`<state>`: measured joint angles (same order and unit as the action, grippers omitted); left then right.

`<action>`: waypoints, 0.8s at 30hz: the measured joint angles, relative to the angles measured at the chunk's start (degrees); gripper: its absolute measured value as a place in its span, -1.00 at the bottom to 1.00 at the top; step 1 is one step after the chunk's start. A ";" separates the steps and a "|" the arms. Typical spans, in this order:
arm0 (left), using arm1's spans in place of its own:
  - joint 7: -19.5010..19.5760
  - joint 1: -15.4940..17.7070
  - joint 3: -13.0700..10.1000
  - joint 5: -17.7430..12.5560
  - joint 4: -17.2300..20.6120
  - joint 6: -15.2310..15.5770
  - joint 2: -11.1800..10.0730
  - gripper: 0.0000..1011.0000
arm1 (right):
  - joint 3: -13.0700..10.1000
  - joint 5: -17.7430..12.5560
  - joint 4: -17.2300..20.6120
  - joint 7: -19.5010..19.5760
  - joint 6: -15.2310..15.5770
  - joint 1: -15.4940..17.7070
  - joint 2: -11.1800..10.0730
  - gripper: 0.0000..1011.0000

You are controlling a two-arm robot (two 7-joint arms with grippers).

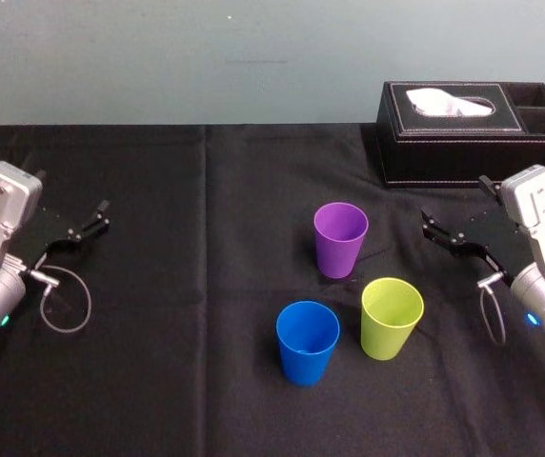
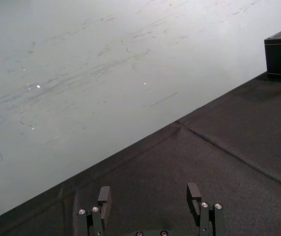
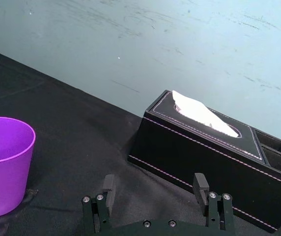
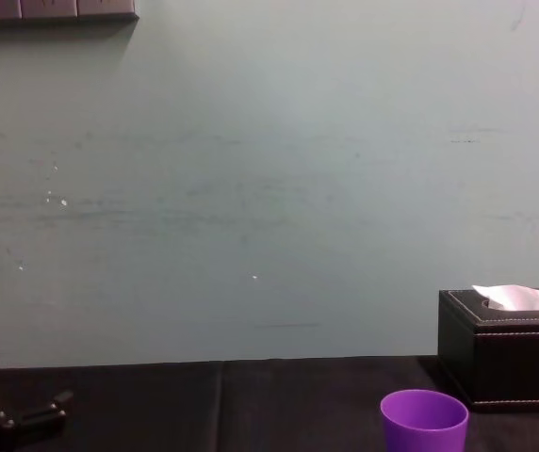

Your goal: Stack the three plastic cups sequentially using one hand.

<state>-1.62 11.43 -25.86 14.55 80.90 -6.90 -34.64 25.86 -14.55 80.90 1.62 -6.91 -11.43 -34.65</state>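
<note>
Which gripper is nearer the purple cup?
Right. The right gripper, open, is close to the right of the purple cup; the left gripper, open, is far off to its left.

Black tissue box (image 1: 473, 133), black tablecloth (image 1: 177, 314)

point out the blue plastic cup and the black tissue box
blue tapered plastic cup (image 1: 308, 365), head view, front wall
black leather tissue box (image 1: 473, 157), head view, front side

head: we look down over the table (image 1: 187, 381) | chest: low, across it | wrists: close behind the jaws, facing forward | head, chest, right wrist share the purple cup (image 3: 5, 162)
</note>
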 joint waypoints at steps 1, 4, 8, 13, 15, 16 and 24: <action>0.00 0.00 0.00 0.00 0.00 0.00 0.00 1.00 | 0.00 0.00 0.00 0.00 0.00 0.00 0.00 0.98; 0.00 0.00 0.00 0.00 0.00 0.00 0.00 1.00 | 0.00 0.00 0.00 0.00 0.00 0.00 0.00 0.98; 0.00 0.00 0.00 0.00 0.00 0.00 0.00 1.00 | 0.00 0.00 0.00 0.00 0.00 0.00 0.00 0.98; 0.00 0.00 0.00 0.00 0.00 0.00 0.00 1.00 | 0.00 0.00 0.00 0.00 0.00 0.00 0.00 0.98; 0.00 0.00 0.00 0.00 0.00 0.00 0.00 1.00 | 0.00 0.00 0.00 0.00 0.00 0.00 0.00 0.98; 0.00 0.00 0.00 0.00 0.00 0.00 0.00 1.00 | 0.00 0.00 0.00 0.00 0.00 0.00 0.00 0.98; 0.00 0.00 0.00 0.00 0.00 0.00 0.00 1.00 | 0.00 0.00 0.00 0.00 0.00 0.00 0.00 0.98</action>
<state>-1.62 11.43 -25.86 14.55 80.90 -6.91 -34.64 25.86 -14.55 80.90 1.62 -6.91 -11.43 -34.65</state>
